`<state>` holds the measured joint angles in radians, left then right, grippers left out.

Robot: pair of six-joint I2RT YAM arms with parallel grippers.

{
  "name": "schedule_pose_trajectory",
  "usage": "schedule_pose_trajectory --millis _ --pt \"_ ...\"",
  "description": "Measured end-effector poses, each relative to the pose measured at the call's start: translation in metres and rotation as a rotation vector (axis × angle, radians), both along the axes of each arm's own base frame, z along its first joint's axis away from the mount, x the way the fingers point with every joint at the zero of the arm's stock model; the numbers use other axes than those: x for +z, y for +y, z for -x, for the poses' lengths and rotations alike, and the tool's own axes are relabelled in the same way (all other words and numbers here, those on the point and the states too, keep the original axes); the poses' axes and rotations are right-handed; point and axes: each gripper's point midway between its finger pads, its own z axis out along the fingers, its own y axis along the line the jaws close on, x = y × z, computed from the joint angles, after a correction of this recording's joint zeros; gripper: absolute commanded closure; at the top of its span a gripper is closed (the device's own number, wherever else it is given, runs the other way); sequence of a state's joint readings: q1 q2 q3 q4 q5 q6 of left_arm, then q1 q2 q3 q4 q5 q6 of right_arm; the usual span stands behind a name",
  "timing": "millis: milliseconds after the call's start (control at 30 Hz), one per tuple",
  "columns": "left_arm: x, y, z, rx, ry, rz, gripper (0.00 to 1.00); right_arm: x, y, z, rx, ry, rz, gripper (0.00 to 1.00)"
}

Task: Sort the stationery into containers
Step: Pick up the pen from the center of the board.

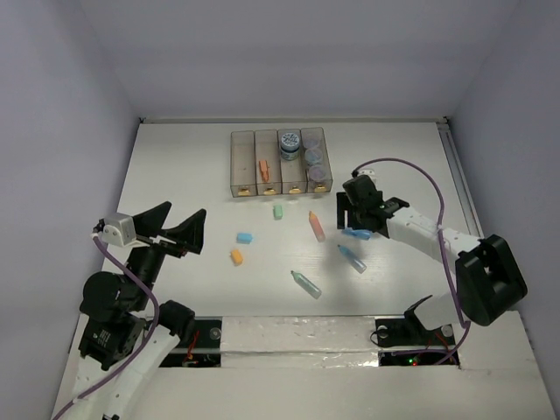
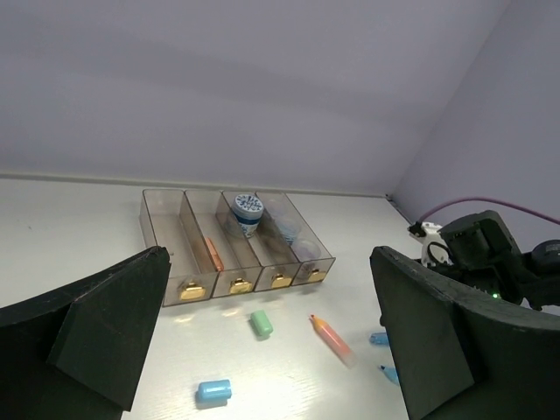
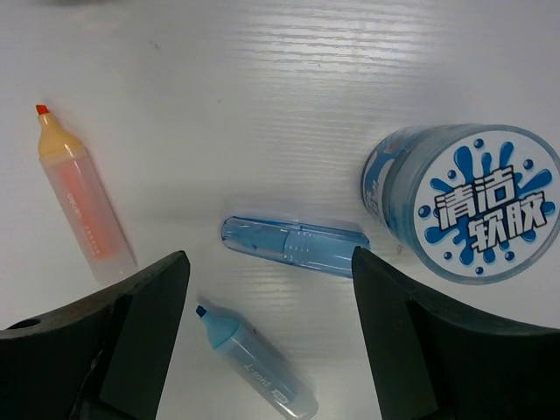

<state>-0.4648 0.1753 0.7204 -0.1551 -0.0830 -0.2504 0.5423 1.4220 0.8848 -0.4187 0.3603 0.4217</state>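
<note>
Frankly, the trouble lies under the right gripper (image 3: pixel 267 267), whose jaws stand wide apart over a translucent blue stick (image 3: pixel 293 247) lying on the white table (image 3: pixel 289 105). That stick runs lengthwise from one finger toward the other, so a squeeze would likely catch its rounded ends. It looks like smooth, hard plastic that could squirt free or roll.

Just beside one end stands a round jar (image 3: pixel 468 201) with a glossy blue-and-white printed lid, and the finger on that side could nudge it on the way down. A blue marker (image 3: pixel 254 363) with a tapered tip lies near the other finger, while a frosted orange marker (image 3: pixel 83 210) lies farther off.

The left gripper (image 1: pixel 185 213) hangs open too, holding nothing, well away from the containers (image 1: pixel 242 162) — four narrow, clear brownish bins in a row at the table's far side.
</note>
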Motion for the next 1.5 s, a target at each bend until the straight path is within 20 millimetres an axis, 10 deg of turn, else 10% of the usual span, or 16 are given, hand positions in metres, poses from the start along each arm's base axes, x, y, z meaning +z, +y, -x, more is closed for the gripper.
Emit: schedule_pose_trajectory --millis 1167,1500 --pt "0.000 0.000 0.001 -0.002 -0.004 -0.004 0.01 -0.055 -0.015 0.005 0.325 0.457 0.201 0.26" --pt "0.000 -0.001 0.001 -0.009 -0.003 -0.003 0.01 -0.058 -0.011 0.009 0.349 0.484 0.159 0.57"
